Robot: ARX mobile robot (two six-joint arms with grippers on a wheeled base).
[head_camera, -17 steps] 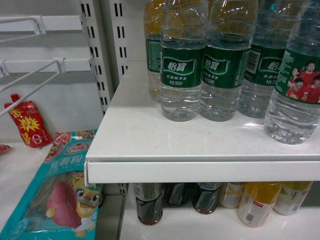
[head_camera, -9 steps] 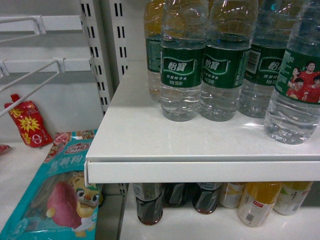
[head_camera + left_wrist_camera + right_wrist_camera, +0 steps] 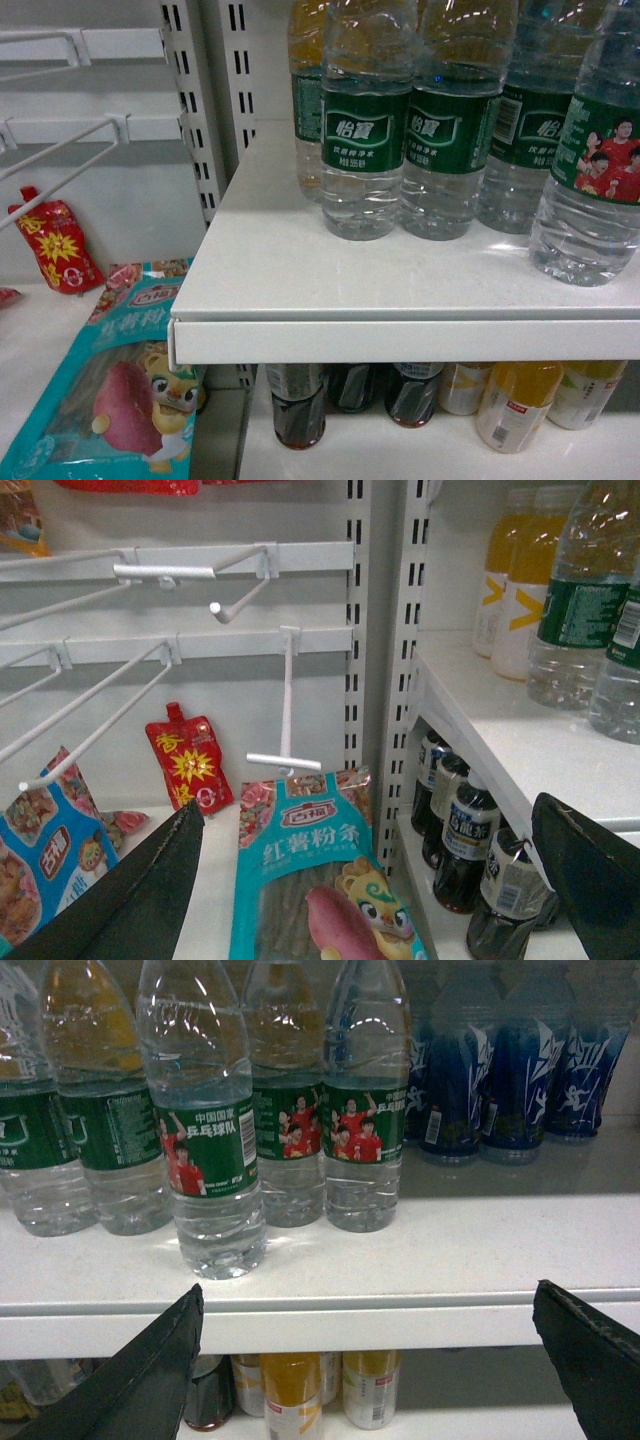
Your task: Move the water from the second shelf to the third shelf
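Green-labelled water bottles stand mid-frame on a white shelf; both grippers, left gripper and right gripper, gape wide and empty; stage indeterminate.

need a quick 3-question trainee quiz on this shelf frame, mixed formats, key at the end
1. True or false: the right end effector is already shut on a water bottle.
2. Multiple choice: in the right wrist view, the water bottle standing nearest the shelf edge carries a label that is A) plain green, B) green with players in red shirts, C) blue.
3. Short answer: in the head view, what stands on the shelf below the water?

Key
1. False. Its jaws are spread wide below the shelf edge, with nothing between them.
2. B
3. Dark bottles on the left, yellow drink bottles on the right.
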